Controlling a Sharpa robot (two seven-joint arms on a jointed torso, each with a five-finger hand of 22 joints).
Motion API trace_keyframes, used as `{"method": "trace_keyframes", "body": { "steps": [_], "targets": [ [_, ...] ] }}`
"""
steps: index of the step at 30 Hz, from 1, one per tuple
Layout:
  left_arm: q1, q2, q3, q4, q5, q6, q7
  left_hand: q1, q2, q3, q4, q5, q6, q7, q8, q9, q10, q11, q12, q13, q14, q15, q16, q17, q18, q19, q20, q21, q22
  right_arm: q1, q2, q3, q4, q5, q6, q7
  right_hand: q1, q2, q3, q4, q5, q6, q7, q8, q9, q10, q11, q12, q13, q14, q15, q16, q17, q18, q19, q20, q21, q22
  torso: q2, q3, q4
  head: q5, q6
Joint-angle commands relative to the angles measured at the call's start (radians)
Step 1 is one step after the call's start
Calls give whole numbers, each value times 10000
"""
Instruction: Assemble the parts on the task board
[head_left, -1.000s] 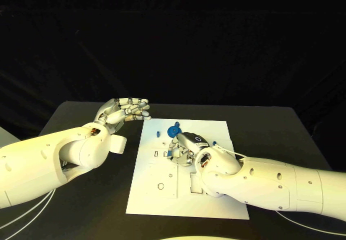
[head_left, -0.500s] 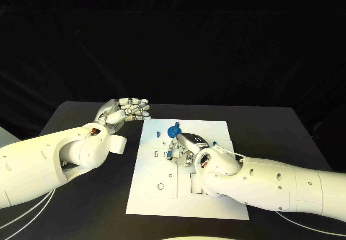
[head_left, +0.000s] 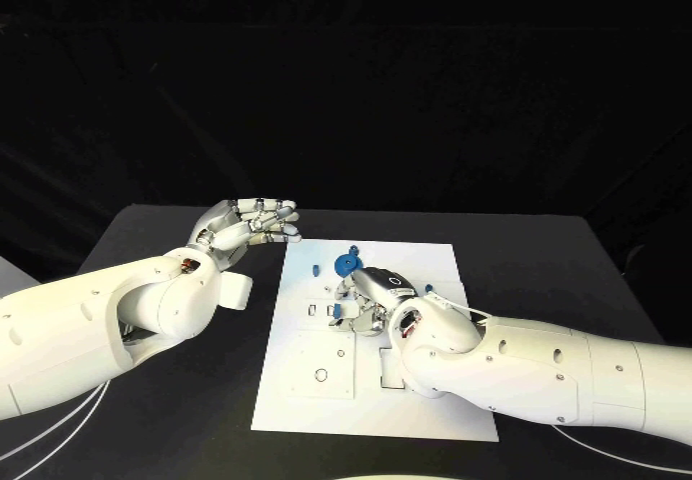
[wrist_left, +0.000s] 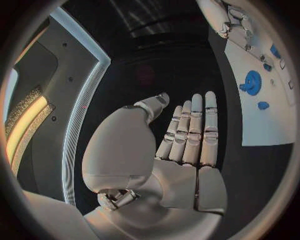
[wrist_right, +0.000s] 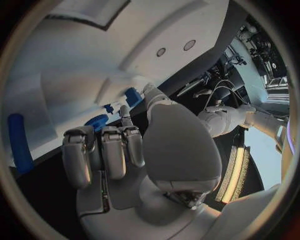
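head view: right hand (head_left: 378, 292) works at mid-board as assembly sits partway done

its fingers curl down over a small blue part (head_left: 336, 310) on the white task board (head_left: 433, 415); whether they pinch it cannot be told. just beyond the fingertips a round blue disc (head_left: 346, 264) sits on the board, a smaller blue piece (wrist_left: 263, 105) past it, and a long blue bar (wrist_right: 19, 142) lies loose beside the hand. the left hand (head_left: 248, 226) hovers off the board's edge, fingers together, holding nothing. several board slots look unfilled, so most fitting likely remains.

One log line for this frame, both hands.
left hand: empty, beside task board | right hand: on board at small blue part, grip unclear
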Motion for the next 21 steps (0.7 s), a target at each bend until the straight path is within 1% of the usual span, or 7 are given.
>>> {"method": "trace_keyframes", "body": {
  "steps": [1, 9, 13, 16, 17, 18, 21],
  "targets": [
    [21, 8, 8, 7, -33, 172, 38, 71, 33, 64, 22, -7, 66, 27, 48, 14, 43, 8, -37, -14, -57, 22, 36, 10, 84, -47, -4, 31, 11, -8, -54, -3, 92, -118, -118, 141, -40, 35, -103, 7, -48, -70, 14, -49, -20, 491, 82, -80, 2095, 1045, 51, 53, 2632, -143, 1028, 88, 54, 2628, 1, 3, 7, 1, -8],
    [21, 58, 7, -126, -553, 160, -511, -122, -34, 9, 91, -26, 14, 55, 23, 0, 71, 11, -9, 4, 58, 3, 221, 95, 101, -43, -7, 192, 108, 19, -720, 24, 772, 181, -962, 861, -50, 89, -288, 21, -2, -68, 21, -62, -31, 517, 91, -42, 2118, 1045, 62, 53, 2632, -143, 1028, 103, 54, 2628, -24, 16, 3, 47, -1],
    [21, 126, 7, -266, -1384, 278, -1586, -790, -193, -424, 584, -43, 24, -59, 102, 31, 696, -206, 500, 265, 1183, -303, 1629, 830, 147, 723, -266, 1008, 536, 251, -1329, 78, 1255, 1274, -1282, 2027, 169, 299, -234, -7, 305, 17, 3, -26, -29, 465, 75, -108, 2068, 1036, 51, 40, 2594, -143, 1028, 102, 54, 2628, -30, 5, -40, 87, 28],
    [24, 208, 8, -415, -2241, 585, -2644, -956, -297, -1095, 1064, -37, -194, -451, 809, 335, 804, -578, 1933, 1212, 2048, -575, 4424, 2546, 143, 1576, -786, 2621, 1500, 483, -1835, 143, 1638, 2381, -1230, 2715, 159, 284, -265, 13, 459, 57, -7, -4, -27, 392, 68, -202, 2001, 1015, 44, 7, 2506, -101, 948, 96, -108, 2534, -18, 12, -61, 86, 59],
    [25, 253, 8, -480, -2668, 714, -3037, -1224, -263, -1359, 1377, -92, -43, -478, 1159, 489, 1251, -698, 2710, 1682, 2971, -812, 6215, 4473, 128, 1724, -811, 3075, 1784, 586, -2030, 162, 1773, 2832, -1175, 2950, 167, 291, -267, 6, 513, 94, -17, 20, -20, 374, 60, -224, 1986, 1000, 38, -17, 2442, -66, 881, 94, -245, 2455, -17, 12, -53, 75, 69],
    [27, 302, 9, -550, -3111, 885, -3423, -1218, -247, -1513, 1522, -76, -34, -583, 1453, 633, 1267, -794, 3398, 2171, 3358, -915, 7139, 5453, 127, 1814, -922, 3534, 2080, 672, -2176, 174, 1868, 3170, -1116, 3118, 194, 308, -254, -2, 565, 119, -25, 40, -15, 361, 52, -240, 1974, 994, 32, -26, 2420, -54, 858, 89, -291, 2429, -24, 16, -62, 77, 59],
    [62, 446, 12, -703, -4348, 1528, -4540, -934, -98, -2099, 2244, -30, -486, -784, 2851, 1460, 116, -991, 6916, 4844, 4111, -1086, 9105, 7755, 31, 1417, -1086, 5681, 3885, 981, -2708, 203, 2189, 4105, -881, 3522, 255, 340, -219, -13, 682, 163, -41, 82, -5, 338, 36, -268, 1953, 995, 17, -25, 2426, -35, 820, 77, -371, 2384, -54, 31, -100, 101, 38]
  ]
}}
